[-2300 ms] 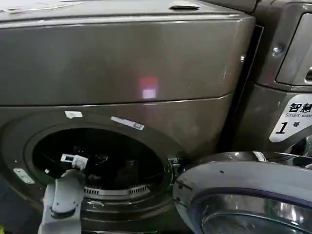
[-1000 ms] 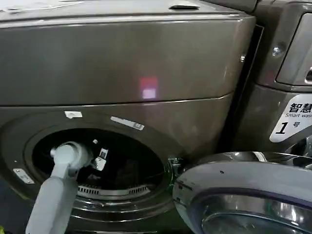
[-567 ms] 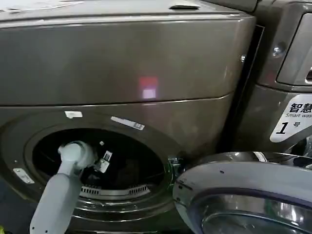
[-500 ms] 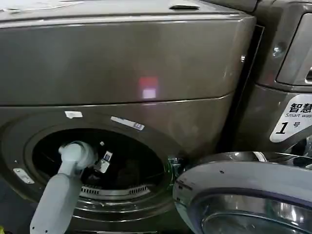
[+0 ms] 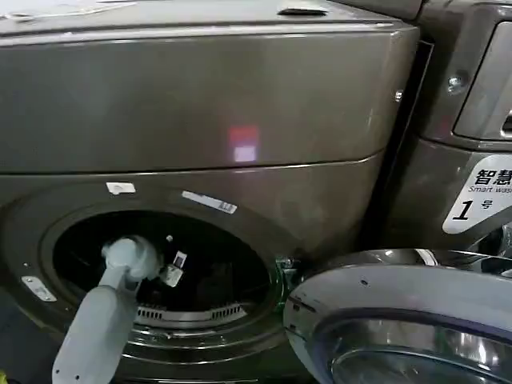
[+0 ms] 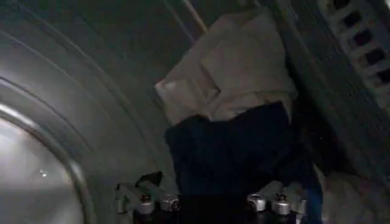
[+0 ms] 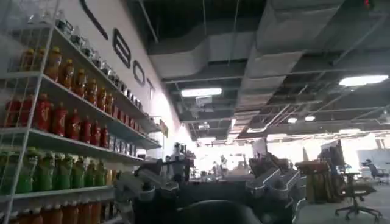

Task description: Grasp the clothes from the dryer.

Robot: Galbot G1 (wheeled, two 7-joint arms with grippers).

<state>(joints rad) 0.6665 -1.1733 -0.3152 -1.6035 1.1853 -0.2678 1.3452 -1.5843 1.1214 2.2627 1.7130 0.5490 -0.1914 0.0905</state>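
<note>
From your head camera you see the dryer (image 5: 200,120) with its porthole open and its door (image 5: 400,320) swung out to the lower right; your left arm reaches up through the porthole, the left gripper (image 5: 172,268) inside the dark drum, where that view gives you no sight of any fabric. The left wrist camera fills that gap: the clothes (image 6: 231,122) lie against the curved drum wall, a pale grey-white piece (image 6: 225,67) on the far side and a dark blue piece (image 6: 237,152) overlapping it on the near side. The left gripper (image 6: 210,204) sits just short of the dark blue piece with its fingers spread wide to either side and nothing between them. Your right wrist camera looks away from the machine, across a room with shelves of bottles (image 7: 55,134) and ceiling lights; the right gripper (image 7: 207,189) shows there with its fingers apart, holding nothing.
</note>
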